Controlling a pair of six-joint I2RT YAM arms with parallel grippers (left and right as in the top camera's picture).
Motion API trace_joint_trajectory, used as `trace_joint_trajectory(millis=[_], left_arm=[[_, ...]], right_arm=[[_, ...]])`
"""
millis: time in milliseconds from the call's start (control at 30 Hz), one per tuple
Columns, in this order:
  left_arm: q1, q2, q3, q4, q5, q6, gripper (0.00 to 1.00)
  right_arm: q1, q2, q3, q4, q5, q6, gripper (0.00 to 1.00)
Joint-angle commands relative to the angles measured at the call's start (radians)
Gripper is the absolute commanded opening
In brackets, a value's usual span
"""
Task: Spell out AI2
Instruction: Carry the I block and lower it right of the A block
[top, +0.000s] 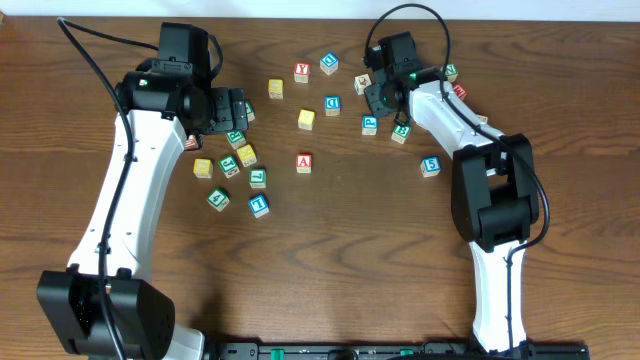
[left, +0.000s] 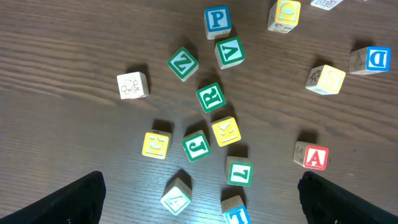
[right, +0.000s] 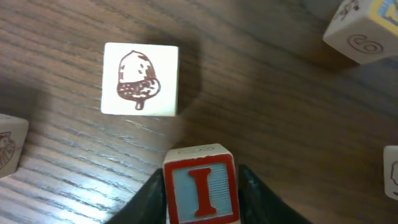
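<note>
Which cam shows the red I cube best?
Right wrist: the red-framed I cube fills the foreground, letter legible, flanked by the right gripper. Overhead hides it under that gripper; left wrist doesn't show it.

From where I stand this looks like a robotics lab, not a home. A white-and-black arm at left (top: 125, 190) and another at right (top: 445, 110) rise from a black rail (top: 380, 350) at the near edge of a wood-grain table (top: 350, 250). Loose cables (top: 85, 55) trail from them over scattered alphabet blocks (top: 304, 162).
</note>
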Motion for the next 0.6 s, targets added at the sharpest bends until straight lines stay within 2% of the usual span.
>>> trace_joint_trajectory(millis=[0, 267, 367, 400, 567], left_arm=[[0.005, -0.01, 0.021, -0.002, -0.013, 0.006, 0.98], [0.005, -0.01, 0.021, -0.002, -0.013, 0.006, 0.98], [0.005, -0.01, 0.021, -0.002, -0.013, 0.006, 0.98], [0.005, -0.01, 0.021, -0.002, -0.013, 0.006, 0.98], [0.005, -0.01, 0.021, -0.002, -0.013, 0.006, 0.98]], right_arm=[[-0.011, 0.014, 0.016, -0.003, 0.021, 0.066, 0.29], [-0.011, 0.013, 0.018, 0.0, 0.02, 0.09, 0.27], [-0.011, 0.003, 0.022, -0.01, 0.012, 0.1, 0.23], [-0.011, -0.006, 0.022, -0.017, 0.003, 0.103, 0.2], [-0.01, -0.082, 0.022, -0.055, -0.02, 0.12, 0.2]])
